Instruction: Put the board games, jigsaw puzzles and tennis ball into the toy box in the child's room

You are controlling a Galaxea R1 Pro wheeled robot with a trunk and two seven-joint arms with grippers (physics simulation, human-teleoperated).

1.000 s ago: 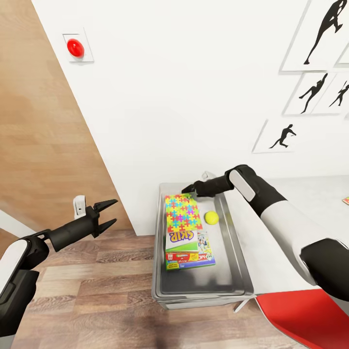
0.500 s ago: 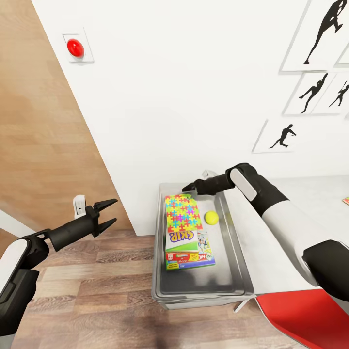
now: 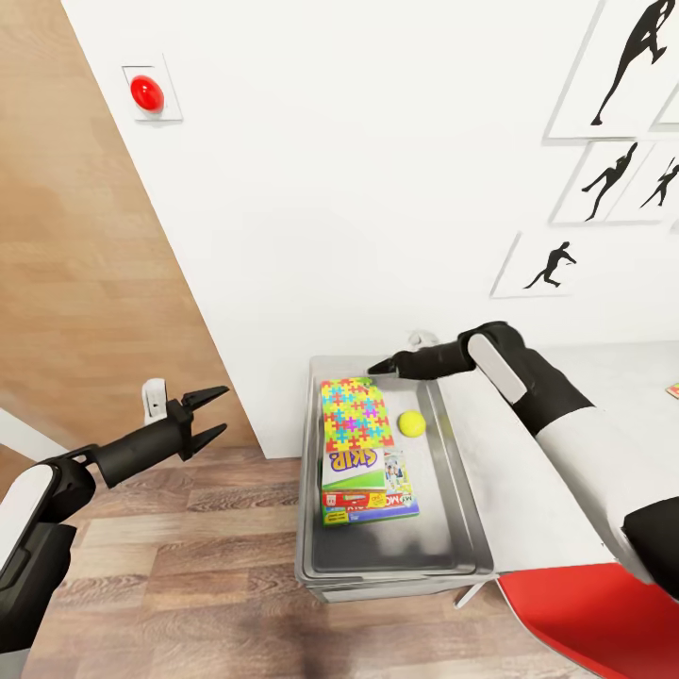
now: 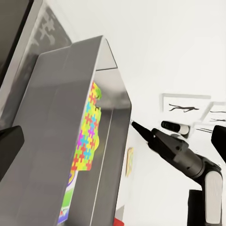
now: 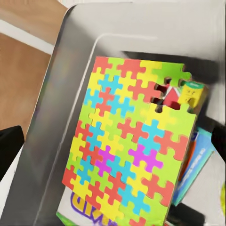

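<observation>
The toy box sits at the end of the table, hard by the white wall, and most of the toys lie in it. A jigsaw puzzle rests on top of the stacked board games, and the tennis ball lies loose on the bin floor just beside that stack. The right tool hovers above the far rim of the box with nothing in it — its tips are spread wide apart. The left tool hangs out over the wood floor, well apart from the box, fingers spread and empty.

At the far right edge of the table a sliver of colour shows, which I judge to be the second puzzle, not yet put away.

The risk I see — the puzzle is a thin sheet perched on an uneven stack, so a low sweep of the right arm could clip the rim or skid that sheet askew. The ball could roll if the bin is jolted.
</observation>
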